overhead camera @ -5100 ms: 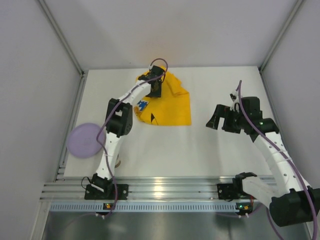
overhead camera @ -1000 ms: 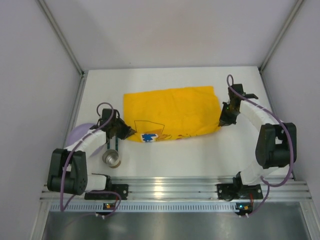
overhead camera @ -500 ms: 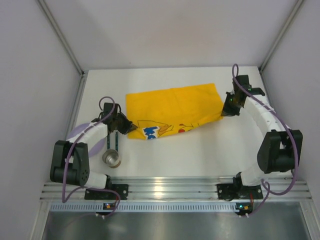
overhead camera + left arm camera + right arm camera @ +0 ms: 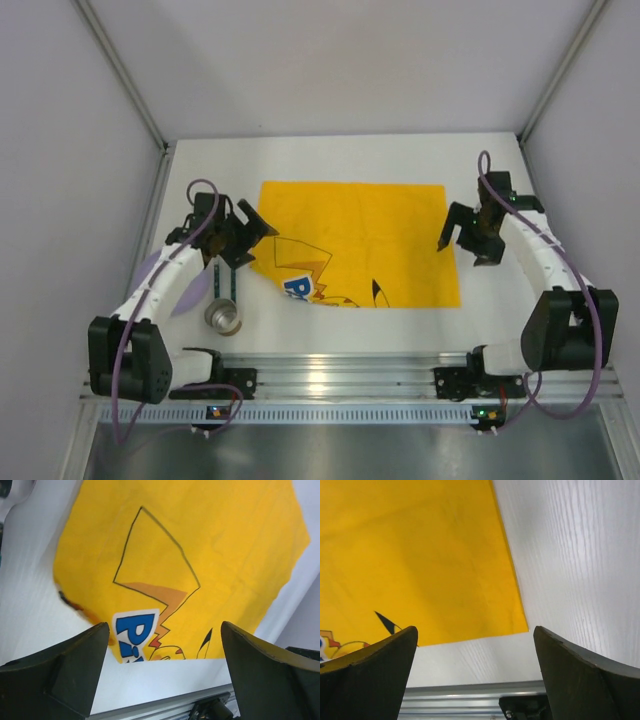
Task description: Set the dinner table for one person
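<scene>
One yellow cartoon-printed mat [image 4: 360,245] is spread over the middle of the white tabletop [image 4: 330,325], which lies just beyond the two arm bases; the mat's near left corner is rumpled. Left of it, one metal cup [image 4: 224,318], two dark narrow items [image 4: 227,282] of unclear kind and one purple plate [image 4: 189,297], partly hidden by the left arm [image 4: 158,285], are grouped. The left jaws, at the mat's left edge, and the right jaws, at its right edge, are both spread wide with nothing held.

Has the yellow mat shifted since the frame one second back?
Yes. The yellow mat has spread flat, its near edge now closer to the aluminium rail at the arms' bases.
</scene>
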